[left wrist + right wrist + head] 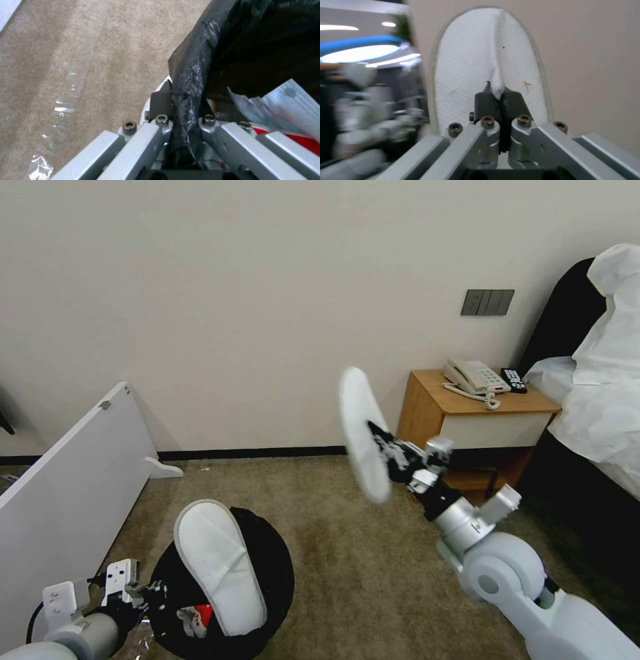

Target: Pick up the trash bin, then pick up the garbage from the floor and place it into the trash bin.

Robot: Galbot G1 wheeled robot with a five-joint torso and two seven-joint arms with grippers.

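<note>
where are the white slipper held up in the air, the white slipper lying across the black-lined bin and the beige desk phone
white slipper held in the air (362, 433), head view, middle of its sole
white slipper across the bin (220, 563), head view, its upper strap
beige desk phone (475, 377), head view, its keypad body

White rounded arm shells, grey metal linkages with hex screws, black jaws.

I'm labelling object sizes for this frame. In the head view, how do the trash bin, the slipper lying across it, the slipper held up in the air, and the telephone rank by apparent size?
1. Trash bin.
2. Slipper across the bin and slipper held by the right tool: the same kind, but the held one is seen near edge-on, so it looks smaller.
3. Telephone, though it sits farther away.
</note>
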